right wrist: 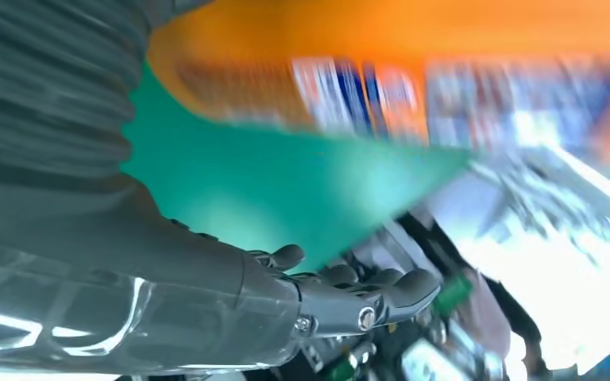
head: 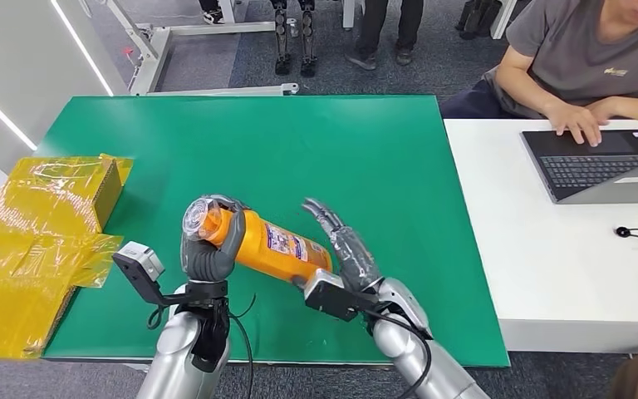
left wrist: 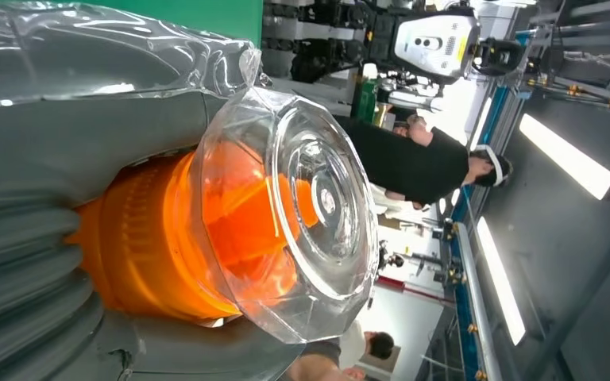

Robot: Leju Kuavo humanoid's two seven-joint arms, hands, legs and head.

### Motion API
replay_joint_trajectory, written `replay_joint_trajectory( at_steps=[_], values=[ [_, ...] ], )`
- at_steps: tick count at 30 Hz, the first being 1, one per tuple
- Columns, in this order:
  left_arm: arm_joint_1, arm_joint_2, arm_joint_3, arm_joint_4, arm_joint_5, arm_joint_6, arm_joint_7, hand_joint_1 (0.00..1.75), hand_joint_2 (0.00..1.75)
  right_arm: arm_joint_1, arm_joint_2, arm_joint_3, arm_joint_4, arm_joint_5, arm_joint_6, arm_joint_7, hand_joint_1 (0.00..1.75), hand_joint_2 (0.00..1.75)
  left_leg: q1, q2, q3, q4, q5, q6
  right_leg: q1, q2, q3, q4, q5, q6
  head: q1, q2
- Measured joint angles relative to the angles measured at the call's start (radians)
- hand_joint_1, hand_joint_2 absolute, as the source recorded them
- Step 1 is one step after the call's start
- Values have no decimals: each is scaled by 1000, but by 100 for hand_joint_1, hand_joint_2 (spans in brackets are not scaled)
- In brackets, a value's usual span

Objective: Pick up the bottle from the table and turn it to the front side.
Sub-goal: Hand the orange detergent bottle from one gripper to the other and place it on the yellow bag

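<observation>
Left robot hand (head: 208, 249) grips orange bottle (head: 278, 246) at clear-capped end, lower centre of frame, above green counter (head: 316, 150). Right robot hand (head: 345, 245) open, fingers extended beside bottle base.

Bright, even overhead light; blurred bottle (right wrist: 413, 87) label, blown-out glare in right wrist view.
</observation>
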Motion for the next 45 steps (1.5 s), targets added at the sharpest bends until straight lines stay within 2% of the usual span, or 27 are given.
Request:
replay_joint_trajectory(
  at_steps=[4, 9, 13, 16, 20, 24, 28, 32, 35, 38, 42, 45],
  values=[
    [3, 0, 13, -1, 7, 18, 0, 175, 175, 40, 8, -26, -68, -169, -82, -71, 0, 175, 0, 0, 0, 0, 0, 0, 0, 0, 0, 0, 0, 0, 0, 0],
    [4, 0, 17, -4, 9, 23, 0, 175, 175, 74, 10, -35, -123, -220, -103, -92, 0, 175, 0, 0, 0, 0, 0, 0, 0, 0, 0, 0, 0, 0, 0, 0],
    [5, 2, 17, -10, -16, 56, 0, 175, 175, 110, 11, -40, -168, -313, -142, -154, 0, 175, 0, 0, 0, 0, 0, 0, 0, 0, 0, 0, 0, 0, 0, 0],
    [5, 11, 17, -33, -93, 135, 1, 175, 175, 154, 11, -40, -223, -376, -170, -198, 0, 175, 0, 0, 0, 0, 0, 0, 0, 0, 0, 0, 0, 0, 0, 0],
    [5, 32, 18, -66, -170, 219, 5, 175, 175, 186, 11, -38, -276, -397, -177, -212, 0, 175, 0, 0, 0, 0, 0, 0, 0, 0, -1, 0, 0, 0, 0, 0],
    [6, 69, 18, -109, -377, 377, 48, 175, 175, 215, 12, -22, -318, -402, -200, -235, 0, 175, 0, 1, 0, -1, 0, 0, 0, 1, -1, 0, 0, 0, 0, 0],
    [1, 161, 18, -149, -662, 462, 144, 175, 175, 258, 16, -1, -365, -405, -221, -242, 0, 175, 0, 1, 0, -1, 0, 0, 0, 1, -1, 0, -1, -1, 0, 0],
    [-66, 308, 17, -141, -910, 482, 223, 175, 175, 297, 16, 1, -407, -414, -227, -243, 0, 175, 1, 1, 0, -1, 1, -1, 0, 1, -2, 1, -1, -2, 0, 0],
    [-159, 425, 17, -111, -979, 474, 259, 175, 175, 328, 16, 0, -440, -407, -209, -243, 0, 175, 1, 2, 0, -1, 1, -2, 1, 2, -2, 2, -1, -2, 0, 0],
    [-215, 523, 17, -92, -1014, 451, 284, 175, 175, 347, 15, -1, -462, -402, -189, -243, 0, 175, 1, 5, 0, -1, 1, -2, 0, 5, -3, 3, -1, -3, 0, 0],
    [-236, 620, 6, -64, -1093, 375, 315, 175, 175, 348, 15, -2, -467, -412, -169, -243, 0, 175, 1, 5, 0, -1, 1, -2, 0, 5, -4, 3, -1, -3, 0, 0],
    [-250, 672, -9, -26, -1115, 333, 313, 175, 175, 348, 15, -3, -467, -418, -163, -243, 0, 175, 0, 4, 0, -1, 1, -3, 0, 4, -4, 2, -1, -3, 0, 0]
  ],
)
